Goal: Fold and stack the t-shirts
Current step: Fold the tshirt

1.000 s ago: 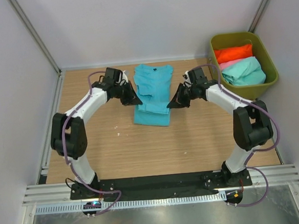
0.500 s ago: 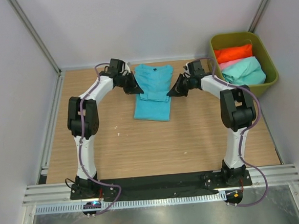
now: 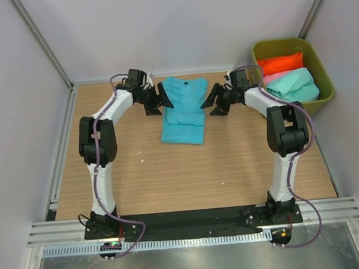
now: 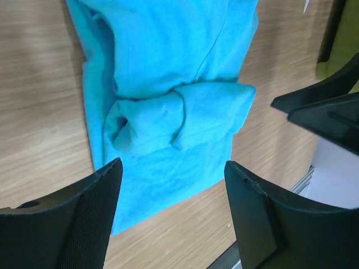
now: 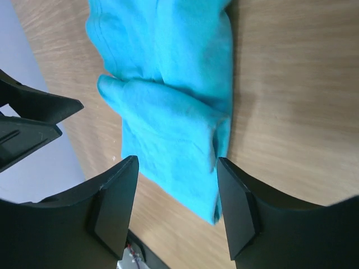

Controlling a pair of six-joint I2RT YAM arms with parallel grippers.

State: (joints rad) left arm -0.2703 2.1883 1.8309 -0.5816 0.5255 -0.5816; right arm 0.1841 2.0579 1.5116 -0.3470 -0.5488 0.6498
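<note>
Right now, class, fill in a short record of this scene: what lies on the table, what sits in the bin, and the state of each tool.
On table: turquoise shirt, partly folded, lying flat on the wooden table
In bin: orange-red shirt, pink shirt and mint-green shirt, folded, inside the olive bin
Left tool: open, beside the turquoise shirt, holding nothing
Right tool: open, on the shirt's opposite side, holding nothing

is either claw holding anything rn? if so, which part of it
Nothing held. Left claw and right claw are both open, one on each side of the turquoise-blue t-shirt lying partly folded on the table.
</note>
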